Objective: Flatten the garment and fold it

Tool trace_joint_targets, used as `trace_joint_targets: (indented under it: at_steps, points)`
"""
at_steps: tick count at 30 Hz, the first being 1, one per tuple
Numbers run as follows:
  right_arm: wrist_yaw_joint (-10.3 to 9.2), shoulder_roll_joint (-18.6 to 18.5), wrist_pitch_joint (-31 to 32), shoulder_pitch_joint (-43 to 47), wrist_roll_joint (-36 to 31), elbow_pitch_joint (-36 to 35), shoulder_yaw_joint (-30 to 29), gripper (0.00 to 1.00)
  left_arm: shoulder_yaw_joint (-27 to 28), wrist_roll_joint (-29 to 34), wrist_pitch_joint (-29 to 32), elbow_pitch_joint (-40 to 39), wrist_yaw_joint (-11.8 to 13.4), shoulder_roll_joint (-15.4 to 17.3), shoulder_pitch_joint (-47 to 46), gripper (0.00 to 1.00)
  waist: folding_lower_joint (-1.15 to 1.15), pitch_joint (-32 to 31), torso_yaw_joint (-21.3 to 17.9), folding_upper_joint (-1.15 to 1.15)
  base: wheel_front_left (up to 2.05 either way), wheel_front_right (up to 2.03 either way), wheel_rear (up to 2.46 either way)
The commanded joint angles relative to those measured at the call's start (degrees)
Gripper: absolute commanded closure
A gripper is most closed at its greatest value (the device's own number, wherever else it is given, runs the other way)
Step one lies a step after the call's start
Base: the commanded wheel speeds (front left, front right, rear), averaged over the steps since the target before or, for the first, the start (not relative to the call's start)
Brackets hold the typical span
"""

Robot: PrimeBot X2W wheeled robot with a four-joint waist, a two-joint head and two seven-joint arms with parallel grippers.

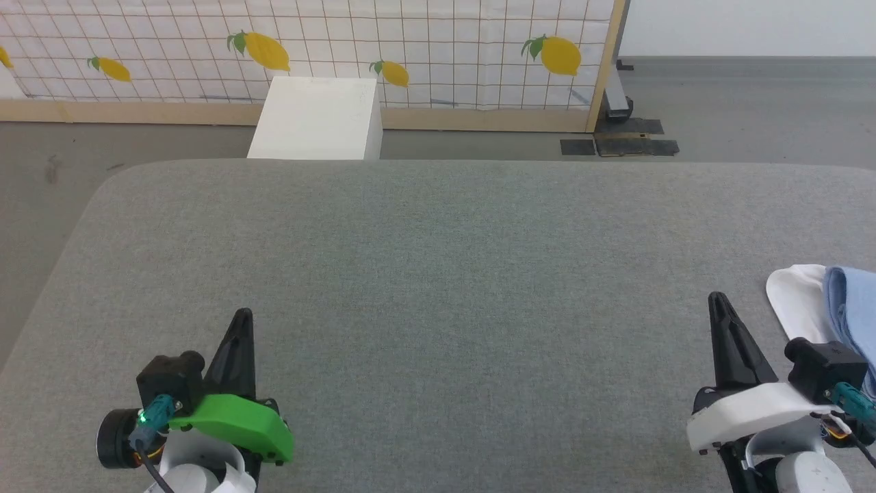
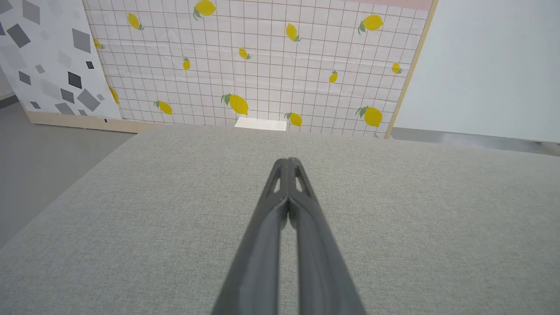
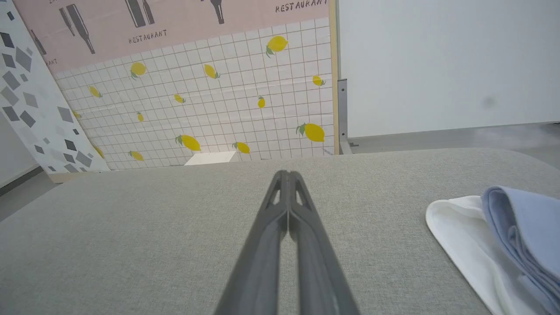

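The garment (image 1: 845, 308) lies bunched at the right edge of the grey table (image 1: 438, 274), a light blue fold with white cloth (image 1: 797, 298) sticking out to the left. In the right wrist view the garment (image 3: 520, 227) sits to the right of my fingers. My right gripper (image 1: 717, 301) rests shut at the lower right, just left of the white cloth and apart from it, tips (image 3: 286, 174) pressed together with nothing between. My left gripper (image 1: 241, 316) stands shut at the lower left over bare cloth, its tips (image 2: 288, 161) together and empty.
A white box (image 1: 318, 118) stands behind the table's far edge. A lemon-patterned panel (image 1: 308, 48) on a wooden frame closes the back. Grey floor shows left of the table and at the back right, with dark plates (image 1: 619, 145) at the panel's foot.
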Motion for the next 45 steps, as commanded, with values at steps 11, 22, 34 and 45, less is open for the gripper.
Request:
trace_joint_targets:
  at_steps: [11, 22, 34, 45]
  points:
    - [-0.01, 0.02, 1.11, 0.48, -1.45, -1.33, 0.61, 1.0, 1.79, 3.64, 1.16, -0.85, -1.04, -1.78, 0.6, 1.0, 0.0, -0.03, -0.2, 0.0, 0.0, 0.0, 0.0]
    - [-0.02, 0.04, 1.92, 0.72, -2.43, -2.22, 1.04, 1.0, 3.15, 5.9, 2.19, -1.42, -1.7, -3.1, 0.93, 1.0, 0.0, -0.06, -0.4, 0.0, 0.0, 0.0, 0.0]
    - [-0.03, 0.05, 2.84, 0.99, -3.53, -3.21, 1.52, 1.0, 4.68, 8.42, 3.36, -2.06, -2.44, -4.57, 1.3, 1.0, 0.0, -0.09, -0.62, 0.0, 0.0, 0.0, 0.0]
    - [-0.04, 0.06, 3.67, 1.24, -4.52, -4.11, 1.96, 1.0, 6.08, 10.72, 4.41, -2.65, -3.11, -5.92, 1.64, 1.0, 0.0, -0.12, -0.81, 0.0, 0.0, 0.0, 0.0]
